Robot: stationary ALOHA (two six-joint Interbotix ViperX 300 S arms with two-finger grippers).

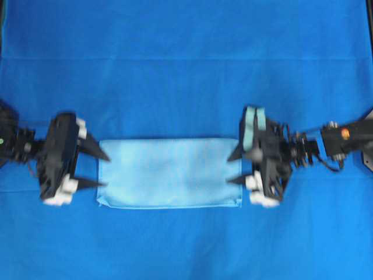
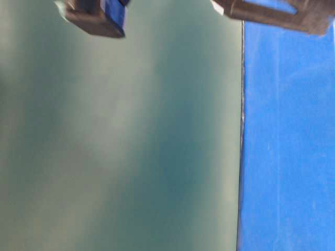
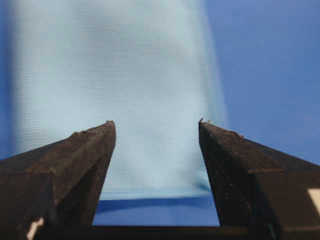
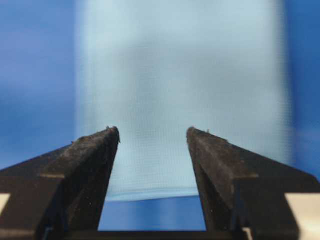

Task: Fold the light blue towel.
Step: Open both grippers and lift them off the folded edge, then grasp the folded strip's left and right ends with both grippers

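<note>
The light blue towel (image 1: 169, 172) lies flat on the table as a long rectangle, folded over with layered edges along its near side. My left gripper (image 1: 105, 171) stands open at the towel's left end, its dark fingertips over the short edge. At the towel's right end my right gripper (image 1: 232, 169) is open too, tips just at that edge. In the left wrist view the towel (image 3: 115, 90) stretches away between the spread fingers of the left gripper (image 3: 156, 122), with nothing held. The right wrist view shows the same: towel (image 4: 185, 85) lying beyond the open right gripper (image 4: 152, 130).
A darker royal-blue covering (image 1: 186, 58) spreads over the whole table. The table-level view shows a grey-green wall (image 2: 120, 136), a strip of the blue covering (image 2: 288, 146) and blurred arm parts (image 2: 97, 15) along the top.
</note>
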